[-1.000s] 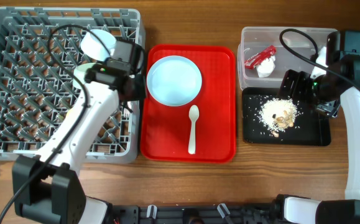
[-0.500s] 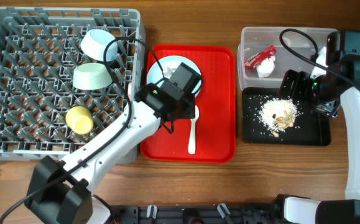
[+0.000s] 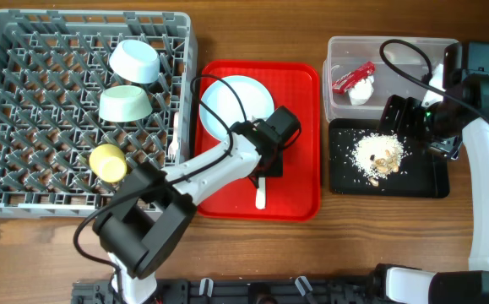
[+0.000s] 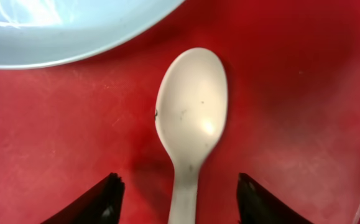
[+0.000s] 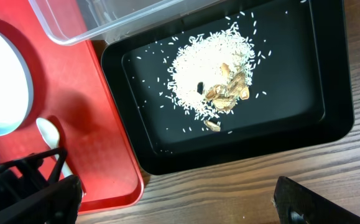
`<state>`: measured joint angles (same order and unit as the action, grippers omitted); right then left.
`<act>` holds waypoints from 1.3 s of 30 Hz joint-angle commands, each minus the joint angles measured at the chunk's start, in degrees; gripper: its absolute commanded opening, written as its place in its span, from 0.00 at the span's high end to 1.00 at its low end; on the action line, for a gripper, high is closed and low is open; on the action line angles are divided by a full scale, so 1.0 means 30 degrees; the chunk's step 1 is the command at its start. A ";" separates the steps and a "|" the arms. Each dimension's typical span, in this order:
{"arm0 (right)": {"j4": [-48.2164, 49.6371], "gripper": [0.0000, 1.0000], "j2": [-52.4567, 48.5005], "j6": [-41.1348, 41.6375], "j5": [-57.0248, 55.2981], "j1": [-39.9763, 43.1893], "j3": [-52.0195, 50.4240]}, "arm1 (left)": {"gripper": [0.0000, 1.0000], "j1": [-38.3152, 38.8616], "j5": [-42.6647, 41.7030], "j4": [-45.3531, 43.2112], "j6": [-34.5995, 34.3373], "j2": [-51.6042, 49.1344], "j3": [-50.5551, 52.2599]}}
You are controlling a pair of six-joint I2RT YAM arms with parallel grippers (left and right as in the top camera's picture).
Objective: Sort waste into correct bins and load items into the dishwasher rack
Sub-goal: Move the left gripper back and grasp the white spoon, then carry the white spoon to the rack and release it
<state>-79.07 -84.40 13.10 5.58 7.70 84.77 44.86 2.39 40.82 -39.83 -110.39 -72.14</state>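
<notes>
The white spoon [image 4: 192, 118] lies on the red tray [image 3: 299, 127] just below the pale blue plate [image 3: 227, 105]. My left gripper [image 4: 178, 186] is open, low over the tray, with one finger on each side of the spoon's handle; it hides most of the spoon in the overhead view [image 3: 265, 165]. The pale blue bowl [image 3: 134, 61], light green bowl [image 3: 124, 103] and yellow cup [image 3: 107, 162] sit in the grey rack [image 3: 24, 110]. The red wrapper [image 3: 353, 76] and napkin [image 3: 362, 91] lie in the clear tub [image 3: 413, 51]. Crumbs [image 3: 377, 154] lie in the black tray [image 3: 421, 181]. My right gripper [image 3: 400, 118] is open and empty above it.
A white piece that may be the fork [image 3: 174, 148] shows at the rack's right edge. The red tray lies between the rack and the two bins. Bare wooden table [image 5: 242, 180] runs along the front edge.
My left arm has swung from the rack to the red tray and come down over the spoon, uncovering the bowls and cup in the rack. The right arm has not moved.
</notes>
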 commanded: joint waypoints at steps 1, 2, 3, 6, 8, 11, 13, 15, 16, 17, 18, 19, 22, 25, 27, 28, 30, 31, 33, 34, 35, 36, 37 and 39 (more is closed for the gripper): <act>-0.0029 0.01 0.0131 -0.0364 0.0291 0.0066 0.0087 | 0.44 0.0036 -0.0146 -0.0036 -0.0321 -0.1042 0.0044; -0.0036 0.00 0.0131 -0.0364 0.0291 0.0066 0.0087 | 0.44 0.0051 -0.0138 -0.0044 -0.0321 -0.1282 0.0044; -0.0073 0.00 0.0131 -0.0364 0.0291 0.0066 0.0087 | 0.44 0.0051 -0.0138 -0.0058 -0.0321 -0.1464 0.0044; -0.0095 0.00 0.0131 -0.0372 0.0291 0.0066 0.0087 | 0.62 0.0051 -0.0146 -0.0066 -0.0321 -0.1581 0.0044; -0.0102 0.00 0.0131 -0.0372 0.0291 0.0066 0.0087 | 0.80 0.0051 -0.0146 -0.0044 -0.0321 -0.1581 0.0044; -0.0182 0.00 0.0131 -0.0364 0.0291 0.0066 0.0087 | 0.88 0.0051 -0.0138 -0.0036 -0.0321 -0.1566 0.0044; -0.0197 0.00 0.0131 -0.0372 0.0284 0.0066 0.0087 | 0.96 0.0022 -0.0138 -0.0022 -0.0313 -0.1545 0.0044; -0.0248 0.00 0.0131 -0.0379 0.0284 0.0066 0.0087 | 0.96 -0.0044 -0.0124 0.0175 -0.0313 -0.1260 0.0044; -0.0248 0.00 0.0131 -0.0386 0.0284 0.0066 0.0087 | 0.96 -0.0095 -0.0066 0.0255 -0.0306 -0.0998 0.0044; -0.0248 0.00 0.0131 -0.0379 0.0291 0.0066 0.0087 | 0.96 -0.0175 0.0138 0.0401 -0.0299 -0.0561 0.0044; -0.0248 0.00 0.0131 -0.0372 0.0291 0.0066 0.0087 | 0.96 -0.0248 0.0357 0.0546 -0.0226 -0.0102 0.0044; -0.0248 0.00 0.0131 -0.0372 0.0291 0.0066 0.0087 | 0.96 -0.0335 0.0437 0.0678 0.0080 0.0393 0.0044; -0.0248 0.00 0.0131 -0.0379 0.0284 0.0066 0.0087 | 0.96 -0.0780 0.0437 0.1217 0.1224 0.2288 0.0044; -0.0240 0.00 0.0131 -0.0372 0.0284 0.0066 0.0087 | 0.96 -0.1880 0.0525 0.2222 0.2688 0.4415 0.0044; -0.0233 0.00 0.0131 -0.0372 0.0291 0.0066 0.0087 | 0.96 -0.3534 0.0568 0.3155 0.2914 0.5989 0.0044; -0.0233 0.00 0.0131 -0.0372 0.0291 0.0066 0.0087 | 0.96 -0.4255 0.0576 0.3279 0.3497 0.6470 0.0044; -0.0226 0.00 0.0131 -0.0372 0.0291 0.0066 0.0087 | 0.96 -0.5406 0.0576 0.3271 0.4379 0.7067 0.0044; -0.0233 0.00 0.0131 -0.0364 0.0291 0.0066 0.0087 | 0.96 -0.6054 0.0576 0.3264 0.4947 0.7278 0.0044; -0.0233 0.00 0.0131 -0.0364 0.0291 0.0066 0.0087 | 0.96 -0.7257 0.0568 0.3220 0.6047 0.7366 0.0044; -0.0233 0.00 0.0131 -0.0372 0.0291 0.0066 0.0087 | 0.96 -0.7606 0.0576 0.3220 0.6346 0.7366 0.0044; -0.0233 0.00 0.0131 -0.0364 0.0291 0.0066 0.0087 | 0.96 -0.7927 0.0576 0.3206 0.6761 0.7366 0.0044; -0.0240 0.00 0.0131 -0.0364 0.0291 0.0066 0.0087 | 0.96 -0.8371 0.0597 0.3184 0.7337 0.7366 0.0044; -0.0240 0.00 0.0131 -0.0372 0.0284 0.0066 0.0087 | 0.96 -0.8845 0.0663 0.3191 0.7737 0.7366 0.0044; -0.0248 0.00 0.0131 -0.0372 0.0284 0.0066 0.0087 | 0.96 -0.9624 0.0721 0.3126 0.7854 0.7366 0.0044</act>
<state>-79.70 -84.40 13.08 5.58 7.70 84.77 19.55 3.57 50.41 -21.04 -89.01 -72.31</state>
